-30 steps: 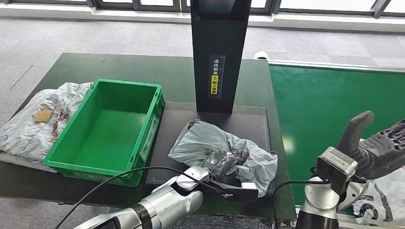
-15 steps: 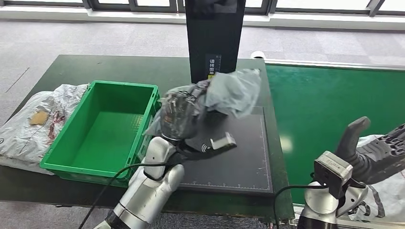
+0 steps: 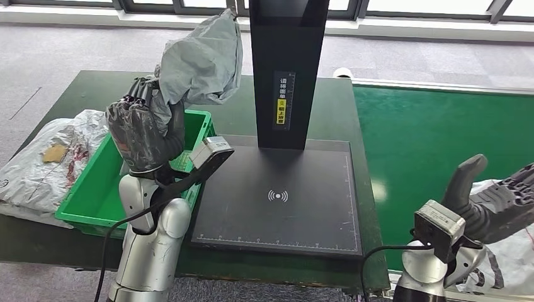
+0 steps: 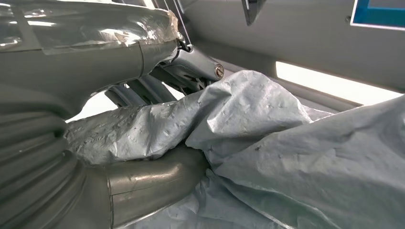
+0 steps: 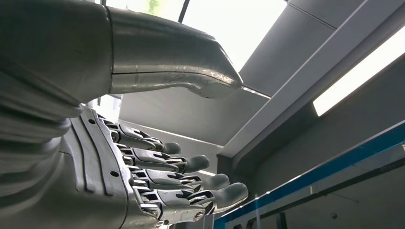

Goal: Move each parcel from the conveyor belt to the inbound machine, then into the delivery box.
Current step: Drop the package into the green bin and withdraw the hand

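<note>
Left hand [image 3: 146,135] grips grey parcel [image 3: 203,60] above green box [image 3: 101,195], black scanner post [image 3: 288,72] beside; right hand [image 3: 500,198] spread, empty

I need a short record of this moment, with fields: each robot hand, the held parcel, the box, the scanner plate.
left robot hand: grips the grey parcel, raised above the green box
right robot hand: open, holds nothing, over the conveyor belt
green box: nothing visible inside
scanner plate: bare
white parcel: lies beside the box
</note>
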